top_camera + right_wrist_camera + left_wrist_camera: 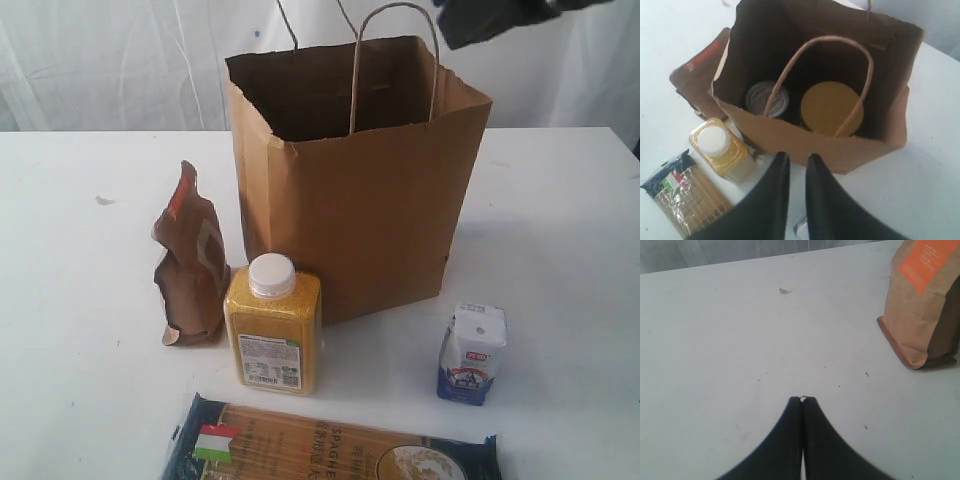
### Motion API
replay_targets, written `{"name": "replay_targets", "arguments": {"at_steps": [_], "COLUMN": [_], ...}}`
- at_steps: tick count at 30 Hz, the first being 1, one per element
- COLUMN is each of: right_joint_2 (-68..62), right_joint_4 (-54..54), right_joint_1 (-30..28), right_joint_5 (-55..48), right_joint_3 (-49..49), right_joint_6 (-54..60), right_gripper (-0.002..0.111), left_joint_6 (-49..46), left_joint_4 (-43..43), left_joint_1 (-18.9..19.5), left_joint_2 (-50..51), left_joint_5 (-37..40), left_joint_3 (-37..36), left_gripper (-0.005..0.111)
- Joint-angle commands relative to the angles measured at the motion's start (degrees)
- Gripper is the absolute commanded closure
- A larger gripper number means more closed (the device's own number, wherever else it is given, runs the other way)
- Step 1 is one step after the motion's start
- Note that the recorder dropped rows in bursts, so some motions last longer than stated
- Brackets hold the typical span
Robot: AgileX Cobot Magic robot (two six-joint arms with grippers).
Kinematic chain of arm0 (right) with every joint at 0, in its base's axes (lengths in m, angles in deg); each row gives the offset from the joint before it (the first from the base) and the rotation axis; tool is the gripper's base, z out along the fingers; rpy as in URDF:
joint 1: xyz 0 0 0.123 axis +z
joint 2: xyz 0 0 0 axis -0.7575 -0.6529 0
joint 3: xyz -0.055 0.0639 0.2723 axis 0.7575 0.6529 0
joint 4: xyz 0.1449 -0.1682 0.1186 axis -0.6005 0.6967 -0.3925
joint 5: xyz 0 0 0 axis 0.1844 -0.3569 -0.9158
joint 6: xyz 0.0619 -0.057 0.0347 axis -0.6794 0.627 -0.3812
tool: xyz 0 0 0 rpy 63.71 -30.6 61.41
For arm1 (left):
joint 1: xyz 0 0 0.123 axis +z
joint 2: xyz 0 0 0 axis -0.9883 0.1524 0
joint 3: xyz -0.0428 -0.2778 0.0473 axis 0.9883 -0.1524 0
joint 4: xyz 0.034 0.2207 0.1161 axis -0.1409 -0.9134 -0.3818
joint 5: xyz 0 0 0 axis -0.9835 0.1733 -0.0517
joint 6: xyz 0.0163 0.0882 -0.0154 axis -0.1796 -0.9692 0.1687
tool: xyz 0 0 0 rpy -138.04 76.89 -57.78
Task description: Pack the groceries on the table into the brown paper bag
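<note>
At the centre of the exterior view the brown paper bag (350,190) stands upright and open on the white worktop (560,220), its loop handles raised. Left of it is the brown pouch with orange label (190,265), with the yellow white-capped bottle (272,335) just beside it, nearer the lower edge. The white-blue carton (471,352) stands at lower right, apart from the bag. The dark-blue spaghetti pack (320,450) lies flat along the bottom edge. A dark part of the right arm (495,20) hangs at upper right, above the bag's rim.

From the left wrist view, the left end effector (802,400) is closed tight with its tips meeting. It holds nothing over bare worktop (715,350). The pouch (922,300) stands at upper right, and a tiny white lump (784,290) lies near the top.

From the right wrist view, the right end effector (797,159) is narrow, a slim gap between its fingers and nothing in it. It is poised above the bag's near rim (840,150). Inside the bag stand the silver-lidded dark jar (767,97) and the tan-lidded clear jar (831,107), side by side. Outside, at left, are the bottle (722,147), the spaghetti pack (682,192) and the pouch (697,70).
</note>
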Motion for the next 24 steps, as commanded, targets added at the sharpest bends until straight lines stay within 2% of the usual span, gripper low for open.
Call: {"name": "replay_targets", "arguments": {"at_steps": [1,3,6,10,15,20,24], "right_joint_2": [9.50,14.54,26.28,38.16,49.12,55.86,56.71], "right_joint_4": [0.27,-0.25,-4.51,-10.31,-13.85,-23.13,-20.32], "right_joint_1": [0.01,0.01,0.01,0.01,0.01,0.01,0.01], "right_joint_5": [2.68,4.08,5.75,6.24,9.81,18.96,19.35], "right_joint_3": [9.10,14.62,28.71,40.15,49.53,58.74,60.32], "right_joint_6": [-2.90,-4.31,-6.47,-6.84,-7.30,-7.30,-6.75], "right_gripper": [0.108,0.108,0.108,0.108,0.108,0.108,0.108], "left_joint_6": [-0.06,-0.06,-0.06,-0.06,-0.06,-0.06,-0.06], "left_joint_4": [0.22,0.22,0.22,0.22,0.22,0.22,0.22], "left_joint_1": [-0.35,-0.35,-0.35,-0.35,-0.35,-0.35,-0.35], "left_joint_2": [-0.25,-0.25,-0.25,-0.25,-0.25,-0.25,-0.25], "left_joint_5": [-0.31,-0.31,-0.31,-0.31,-0.31,-0.31,-0.31], "left_joint_3": [-0.17,-0.17,-0.17,-0.17,-0.17,-0.17,-0.17], "left_gripper": [0.107,0.107,0.107,0.107,0.107,0.107,0.107]}}
